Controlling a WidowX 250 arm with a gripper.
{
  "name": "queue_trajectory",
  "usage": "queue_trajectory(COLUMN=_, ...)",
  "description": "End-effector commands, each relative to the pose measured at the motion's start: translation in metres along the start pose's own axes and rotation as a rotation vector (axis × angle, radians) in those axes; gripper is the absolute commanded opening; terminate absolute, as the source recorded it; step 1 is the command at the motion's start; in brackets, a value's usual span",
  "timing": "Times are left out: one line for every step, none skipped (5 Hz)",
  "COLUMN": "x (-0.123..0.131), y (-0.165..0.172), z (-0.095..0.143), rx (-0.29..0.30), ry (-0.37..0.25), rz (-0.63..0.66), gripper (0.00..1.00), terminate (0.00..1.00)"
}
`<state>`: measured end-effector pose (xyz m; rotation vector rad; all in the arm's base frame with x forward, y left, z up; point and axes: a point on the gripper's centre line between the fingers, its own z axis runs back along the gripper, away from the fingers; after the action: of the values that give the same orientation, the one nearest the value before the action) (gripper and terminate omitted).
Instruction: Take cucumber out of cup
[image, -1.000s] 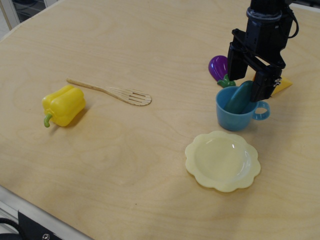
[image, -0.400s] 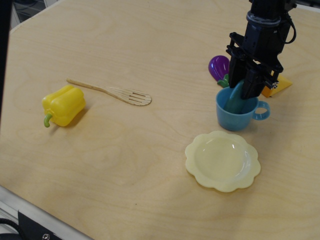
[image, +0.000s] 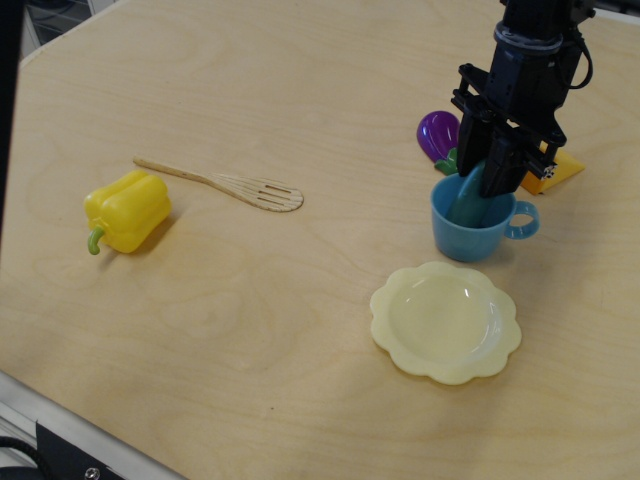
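Note:
The light-blue cup (image: 470, 235) stands upright at the right of the table, its handle pointing right. The dark green cucumber (image: 468, 200) leans inside it, its upper end sticking out above the rim. My black gripper (image: 490, 178) comes down from above and its fingers are closed on the cucumber's upper end, just over the cup's mouth. The cucumber's top is partly hidden by the fingers.
A purple eggplant (image: 437, 135) lies just behind the cup. A yellow wedge (image: 560, 168) lies behind the gripper. A pale yellow scalloped plate (image: 445, 322) sits in front of the cup. A wooden slotted spatula (image: 225, 184) and a yellow bell pepper (image: 125, 210) lie at the left.
The gripper's fingers, spread wide around the cucumber's top a second ago, have closed on it. The cup and cucumber have barely moved.

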<state>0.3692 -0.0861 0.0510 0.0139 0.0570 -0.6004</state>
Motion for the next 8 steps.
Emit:
queue_trajectory(x=-0.021, y=-0.006, z=0.062, rx=0.066, ry=-0.155, rz=0.033, gripper=0.0, terminate=0.0)
queue_trajectory(x=-0.021, y=-0.005, z=0.08, rx=0.083, ry=-0.202, rz=0.052, gripper=0.0, terminate=0.0)
queue_trajectory(x=-0.031, y=0.007, z=0.098, rx=0.114, ry=-0.252, rz=0.124, gripper=0.0, terminate=0.0)
queue_trajectory(x=-0.053, y=0.025, z=0.098, rx=0.12, ry=-0.238, rz=0.233, gripper=0.0, terminate=0.0)
queue_trajectory(x=-0.079, y=0.04, z=0.082, rx=0.104, ry=-0.184, rz=0.322, gripper=0.0, terminate=0.0)
queue_trajectory(x=-0.097, y=0.051, z=0.066, rx=0.091, ry=-0.126, rz=0.331, gripper=0.0, terminate=0.0)
queue_trajectory(x=-0.103, y=0.058, z=0.049, rx=0.068, ry=-0.084, rz=0.347, gripper=0.0, terminate=0.0)
queue_trajectory(x=-0.092, y=0.067, z=0.037, rx=0.021, ry=-0.086, rz=0.372, gripper=0.0, terminate=0.0)
